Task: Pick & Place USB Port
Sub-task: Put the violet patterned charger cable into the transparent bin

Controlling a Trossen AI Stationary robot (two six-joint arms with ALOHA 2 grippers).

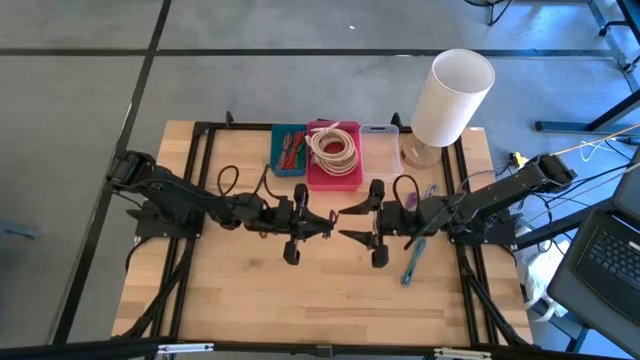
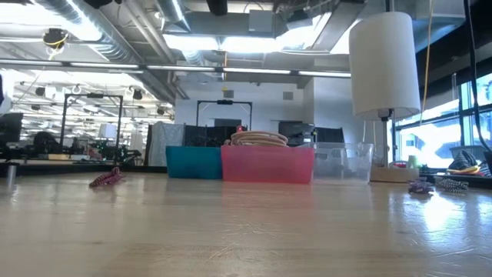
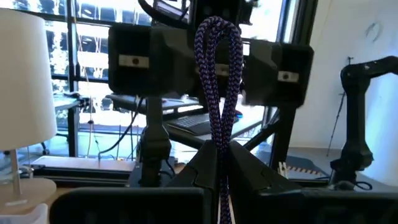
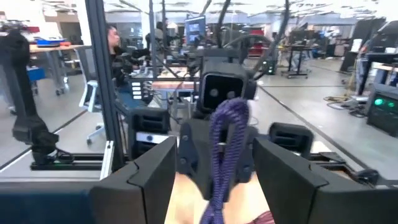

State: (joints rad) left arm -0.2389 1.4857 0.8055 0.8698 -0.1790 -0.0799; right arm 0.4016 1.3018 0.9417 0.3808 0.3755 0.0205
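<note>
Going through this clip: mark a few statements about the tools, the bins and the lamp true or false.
1. The left tool grips a purple braided cable. True.
2. The right tool is shut. False: its fingers are spread open, facing the left tool.
3. The pink bin holds a coiled cable. True.
4. The lamp stands at the table's left edge. False: it stands at the back right, beside the clear bin.

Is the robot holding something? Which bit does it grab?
Yes. The left gripper pinches a purple braided cable just below its folded loop. The right gripper is open around that loop, not gripping.
</note>
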